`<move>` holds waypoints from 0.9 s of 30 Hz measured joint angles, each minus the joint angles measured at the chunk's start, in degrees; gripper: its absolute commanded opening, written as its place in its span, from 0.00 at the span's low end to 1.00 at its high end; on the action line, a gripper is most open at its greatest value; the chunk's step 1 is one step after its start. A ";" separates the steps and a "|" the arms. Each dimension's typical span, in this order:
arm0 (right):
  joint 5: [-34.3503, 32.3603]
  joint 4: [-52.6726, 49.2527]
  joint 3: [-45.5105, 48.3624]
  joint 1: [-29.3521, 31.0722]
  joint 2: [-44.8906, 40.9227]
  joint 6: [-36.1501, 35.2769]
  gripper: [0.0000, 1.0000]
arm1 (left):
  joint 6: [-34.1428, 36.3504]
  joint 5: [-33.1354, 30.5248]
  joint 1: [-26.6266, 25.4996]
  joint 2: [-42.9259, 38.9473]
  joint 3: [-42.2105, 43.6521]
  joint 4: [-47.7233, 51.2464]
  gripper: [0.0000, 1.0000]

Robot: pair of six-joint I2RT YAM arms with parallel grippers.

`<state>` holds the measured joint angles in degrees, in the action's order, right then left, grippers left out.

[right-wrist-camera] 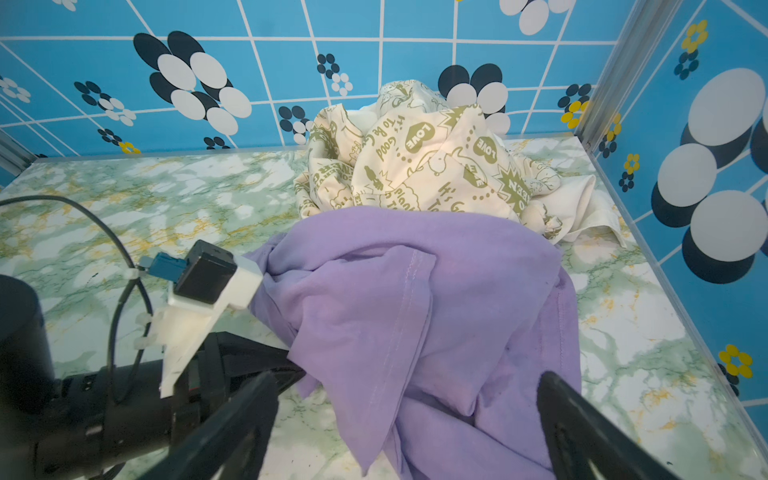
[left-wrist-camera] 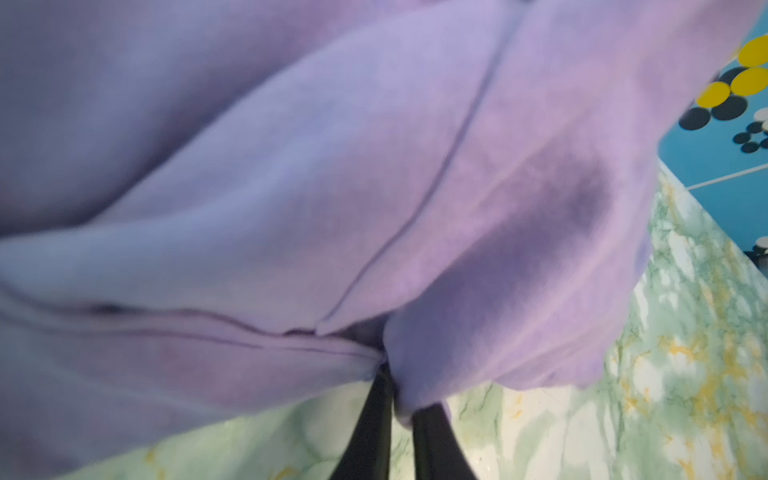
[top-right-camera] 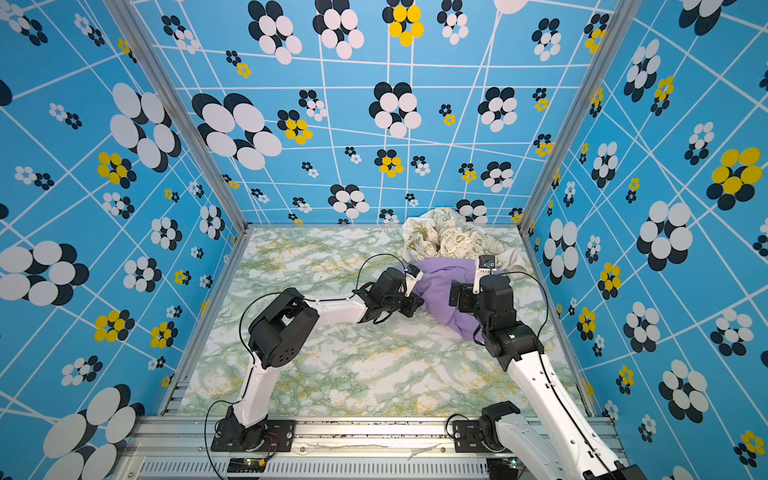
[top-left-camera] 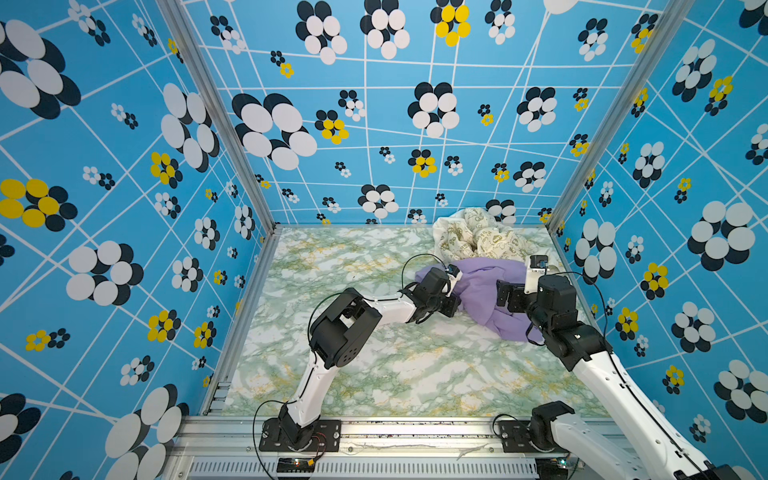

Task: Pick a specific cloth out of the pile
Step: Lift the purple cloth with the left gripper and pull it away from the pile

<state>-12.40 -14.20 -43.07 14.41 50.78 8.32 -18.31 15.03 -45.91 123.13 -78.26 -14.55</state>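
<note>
Your left end effector (left-wrist-camera: 395, 395) is pinched tight on a soft fold of the cloth (top-left-camera: 482, 291), a matte lavender knit with stitched hems (bunched, not flat). It slumps on the marbled green surface (top-left-camera: 374, 374), touching the crumpled cream pile (top-left-camera: 469, 239). Your right end effector (right-wrist-camera: 407, 386) stands spread wide beside the cloth's folds.

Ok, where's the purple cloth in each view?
In a top view: cloth right of centre, just in front of the cream pile.
In a top view: same spot.
Left wrist: fills most of the frame, pinched in the shut left gripper.
Right wrist: centre and low, ahead of the open right gripper.
Landmark: the pile, right behind the cloth; not in the left wrist view.
</note>
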 measured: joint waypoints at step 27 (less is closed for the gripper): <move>-3.58 -0.22 1.84 -0.79 -0.81 -0.81 0.99 | 6.08 5.38 6.43 -27.54 -5.01 10.49 0.00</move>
<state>-15.99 -14.41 -41.23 13.63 49.98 7.51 -12.23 20.40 -39.48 95.59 -83.26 -4.05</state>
